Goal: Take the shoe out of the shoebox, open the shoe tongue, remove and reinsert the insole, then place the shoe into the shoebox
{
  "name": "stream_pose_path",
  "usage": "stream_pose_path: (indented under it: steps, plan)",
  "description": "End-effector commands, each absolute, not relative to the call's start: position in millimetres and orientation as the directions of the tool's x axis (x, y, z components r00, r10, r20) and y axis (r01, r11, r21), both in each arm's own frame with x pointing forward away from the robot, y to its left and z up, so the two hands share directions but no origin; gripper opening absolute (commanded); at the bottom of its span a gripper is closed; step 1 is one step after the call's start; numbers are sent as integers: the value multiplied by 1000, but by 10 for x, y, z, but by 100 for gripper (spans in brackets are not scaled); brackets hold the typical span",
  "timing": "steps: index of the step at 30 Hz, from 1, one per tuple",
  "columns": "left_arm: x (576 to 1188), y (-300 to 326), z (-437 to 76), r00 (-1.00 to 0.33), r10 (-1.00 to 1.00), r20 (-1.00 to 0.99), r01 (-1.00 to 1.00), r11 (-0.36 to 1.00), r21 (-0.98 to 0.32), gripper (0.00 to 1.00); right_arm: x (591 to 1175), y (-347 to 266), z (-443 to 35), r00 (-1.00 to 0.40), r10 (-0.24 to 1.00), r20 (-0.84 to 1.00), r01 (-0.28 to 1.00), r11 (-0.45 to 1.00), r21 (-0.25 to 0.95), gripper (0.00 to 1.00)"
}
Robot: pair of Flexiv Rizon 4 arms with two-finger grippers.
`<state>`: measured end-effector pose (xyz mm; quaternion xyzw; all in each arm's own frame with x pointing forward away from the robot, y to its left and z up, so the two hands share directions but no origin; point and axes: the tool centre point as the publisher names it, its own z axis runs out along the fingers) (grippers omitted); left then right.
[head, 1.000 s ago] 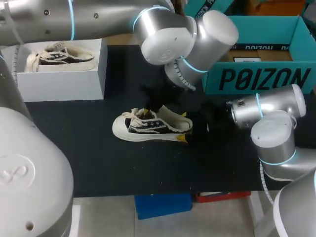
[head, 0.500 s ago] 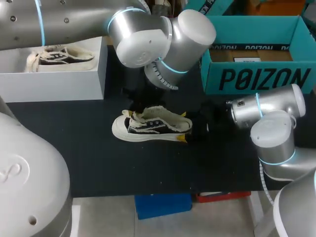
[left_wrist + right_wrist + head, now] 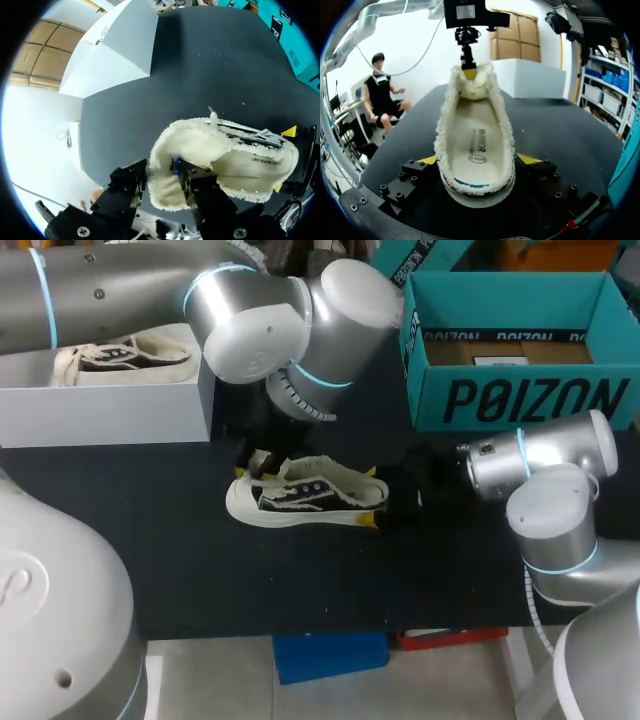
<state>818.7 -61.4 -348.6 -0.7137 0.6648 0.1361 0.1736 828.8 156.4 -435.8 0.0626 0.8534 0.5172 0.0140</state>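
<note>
Near the middle of the desk (image 3: 200, 560), 1 shoe (image 3: 310, 498), toe left and heel right, heel gripped between the fingers of the right gripper (image 3: 372, 497), tongue between those of the left gripper (image 3: 250, 464). Behind at the left, the left box (image 3: 120, 410) with a 2nd shoe (image 3: 125, 353) inside; behind at the right, the right box (image 3: 520, 400).

The left arm (image 3: 270, 330) and right arm (image 3: 550, 500) are wearing smooth silver-grey shells, with thin pale-blue rings running round the joints and rounded pale caps closing them. The left tool (image 3: 162, 180) is showing black finger blocks with small screws and a tiny blue light. The right tool (image 3: 477, 160) is showing black screwed blocks ending in yellow tips (image 3: 527, 159).
</note>
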Motion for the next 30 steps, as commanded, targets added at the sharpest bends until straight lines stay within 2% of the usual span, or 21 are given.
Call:
stream_pose_path:
  steps: [1, 18, 30]
  plan:
    - [8182, -479, -3468, 90, -911, -403, -995, -65, -77, 100, 8291, 1563, -4388, -991, 124, 42, 94, 459, 884, 0]
    - [8187, -223, -3763, 118, -901, -418, -993, -109, -46, 100, 8291, 1563, -4388, -991, 124, 42, 94, 459, 884, 0]
    - [8192, -280, -3688, 47, -917, -397, -997, -19, -75, 100, 8291, 1563, -4388, -991, 124, 42, 94, 459, 884, 0]
